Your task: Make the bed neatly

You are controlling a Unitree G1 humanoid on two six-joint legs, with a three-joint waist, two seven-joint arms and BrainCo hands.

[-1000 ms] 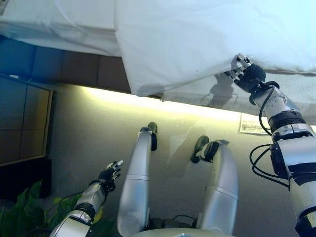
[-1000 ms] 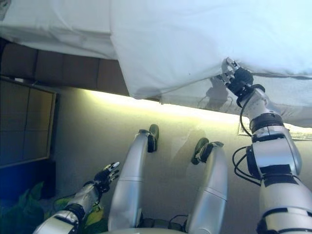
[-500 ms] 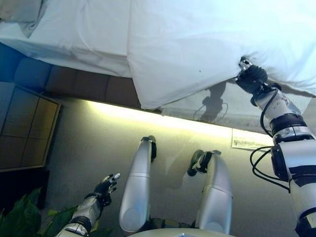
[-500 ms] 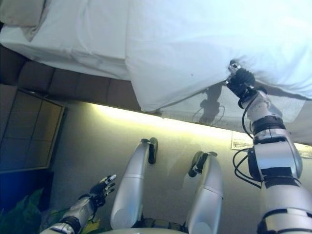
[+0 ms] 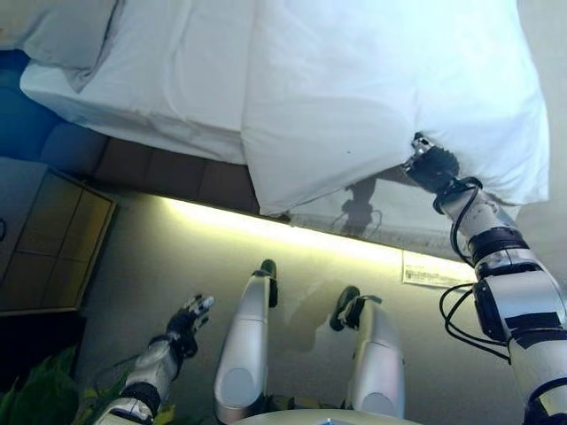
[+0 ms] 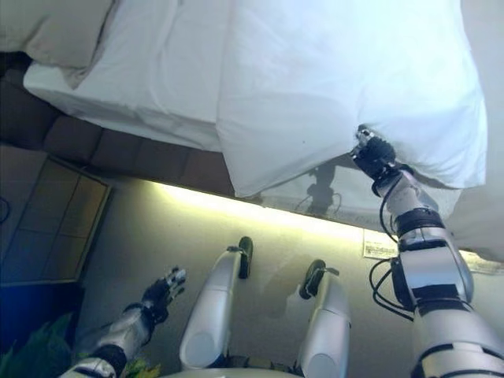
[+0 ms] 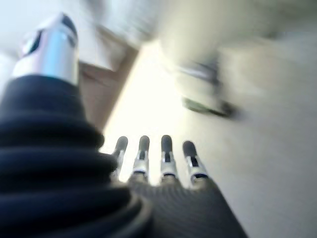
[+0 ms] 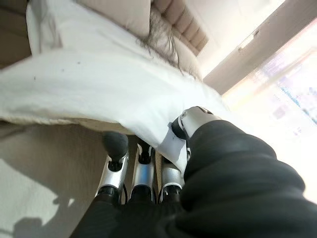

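Bedding here is a white duvet (image 5: 372, 88), soft and puffy, hanging over the side of the bed (image 5: 168, 168) above the brown padded base; I judge it light but bulky, limp enough to sag and crease wherever it is not supported, so the hem is the place to take it; the right robot hand (image 5: 430, 164) is at that lower edge, thumb over the cloth and fingers (image 8: 115, 168) beneath, pinching the hem; a smoother sheet (image 5: 159, 71) and a pillow (image 6: 55, 31) lie towards the head; the left robot hand (image 5: 188, 320) hangs low over the floor, fingers relaxed and holding nothing.
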